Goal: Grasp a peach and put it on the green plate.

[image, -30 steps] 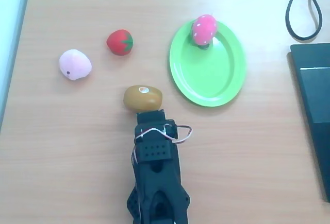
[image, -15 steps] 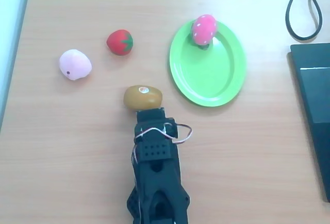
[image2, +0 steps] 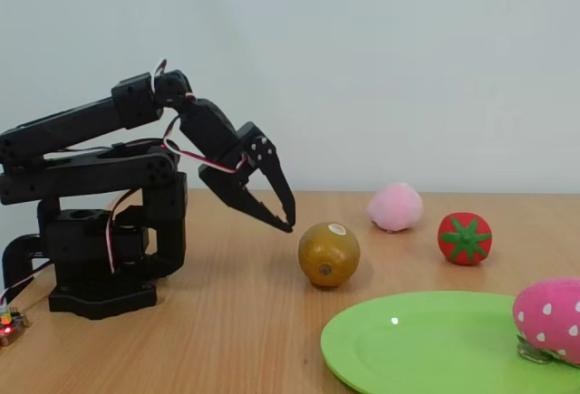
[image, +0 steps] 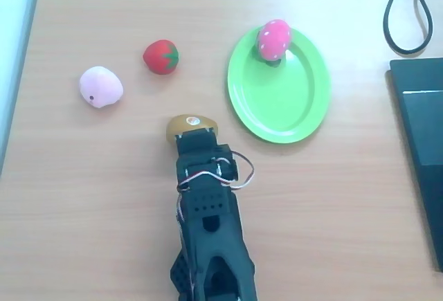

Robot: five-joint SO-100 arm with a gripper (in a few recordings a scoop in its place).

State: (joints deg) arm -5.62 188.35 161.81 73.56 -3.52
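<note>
Hand (image2: 288,224) pressed together, empty, tips above the kiwi (image2: 329,254). Peach (image: 101,86) on table (image: 346,197), well apart from green plate (image: 291,107).

Kiwi (image: 192,125) mid-table (image: 104,197); tomato (image: 160,57) beyond; strawberry (image: 274,39) on plate rim; cable (image: 408,10), laptop (image: 422,142) right.

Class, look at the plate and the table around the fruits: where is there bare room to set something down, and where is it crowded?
Most of the green plate below the strawberry is bare. So is the table between the peach and the kiwi. It is crowded where the gripper overhangs the kiwi.
</note>
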